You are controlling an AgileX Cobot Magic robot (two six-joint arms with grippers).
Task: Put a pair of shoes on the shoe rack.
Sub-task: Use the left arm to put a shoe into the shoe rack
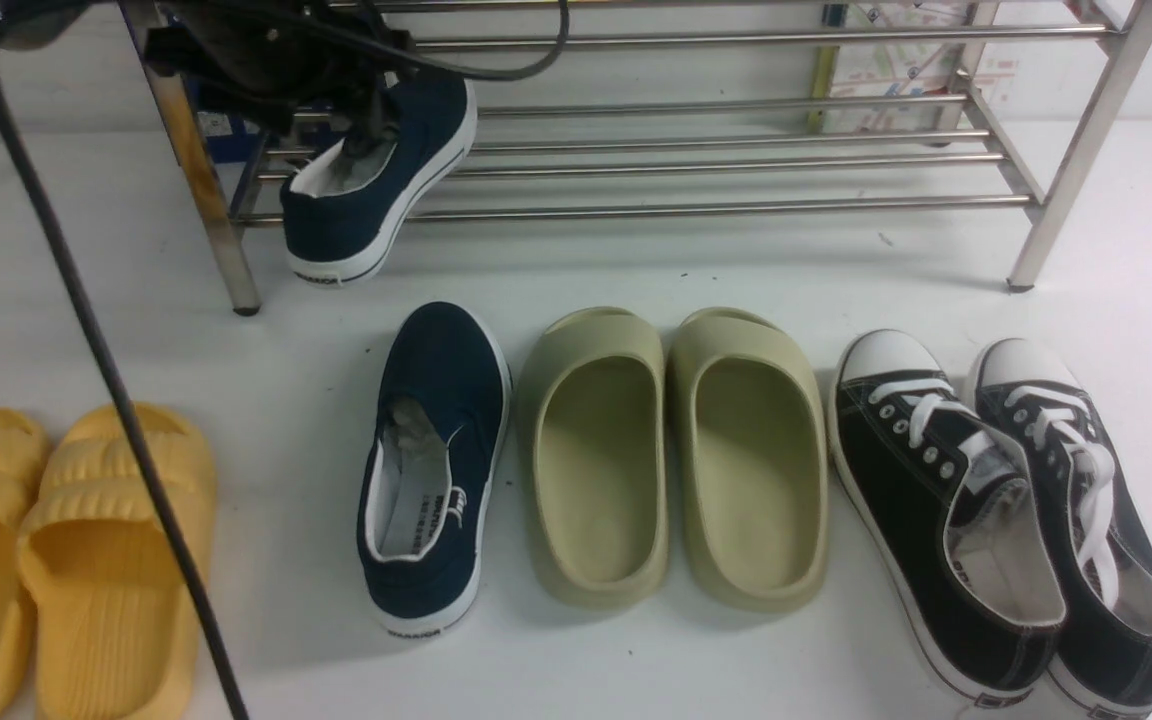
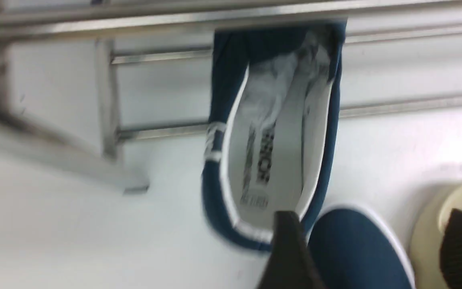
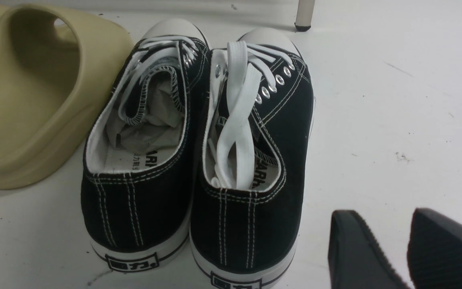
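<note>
Slippage looks likely: navy shoe point(image 1: 376, 180) tilts, heel overhanging the front rail of the shoe rack point(image 1: 736, 208); left gripper point(image 2: 373, 228) and right gripper point(image 3: 391, 257) have jaws apart, restraining nothing.

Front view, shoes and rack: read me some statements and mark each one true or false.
1. A navy shoe leans on the rack, with its heel off the front. True.
2. The second navy shoe is on the rack too. False: it lies on the floor.
3. The black sneakers are on the right. True.
4. The yellow slides sit between the second navy shoe and the black sneakers. False: the olive slides do; the yellow ones are far left.
5. The right gripper holds a sneaker. False: it is open and empty.
</note>
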